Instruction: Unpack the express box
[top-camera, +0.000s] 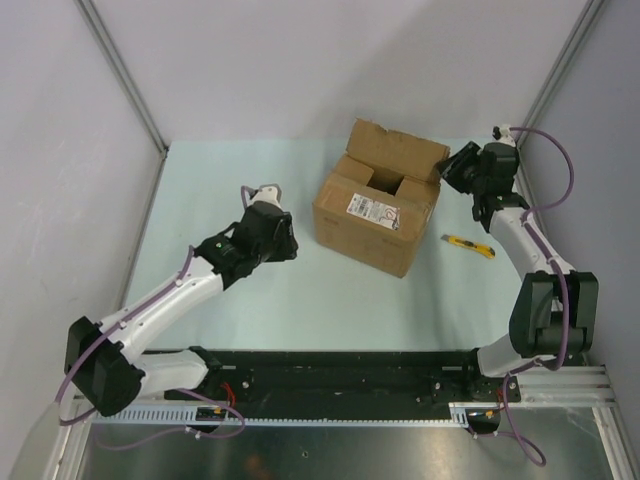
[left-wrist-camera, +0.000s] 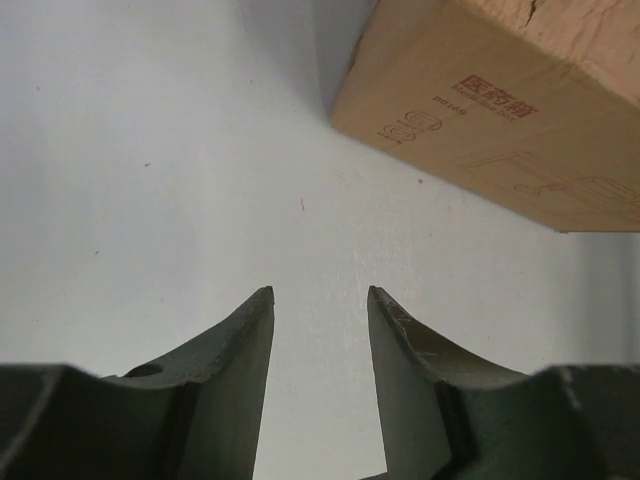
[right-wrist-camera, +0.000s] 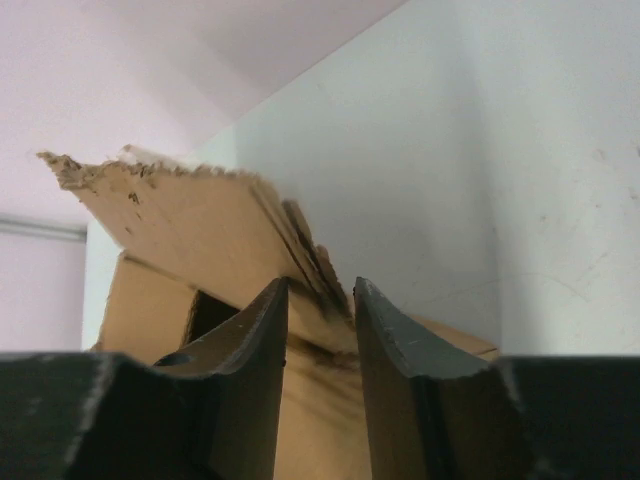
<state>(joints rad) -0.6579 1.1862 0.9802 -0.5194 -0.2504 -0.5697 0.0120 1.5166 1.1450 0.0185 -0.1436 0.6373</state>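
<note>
— Where the right gripper (right-wrist-camera: 320, 300) met the express box (top-camera: 378, 200), how did it sit?
— Its fingers were open around a torn flap.
— And the left gripper (left-wrist-camera: 320, 300)?
— Parted, holding nothing, the box ahead to its right, red print unreadable, white label (top-camera: 372, 209) on its top.

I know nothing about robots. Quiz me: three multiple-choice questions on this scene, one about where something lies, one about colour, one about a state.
1. Where is the utility knife?
A. inside the box
B. on the table, right of the box
C. in the left gripper

2. What colour is it?
A. yellow
B. red
C. green

3. What is the left gripper doing?
A. clamping a flap
B. holding the knife
C. open, holding nothing

Key: 1 B, it lies beside the express box. 2 A, its body is yellow. 3 C, its fingers stand apart over bare table.
</note>
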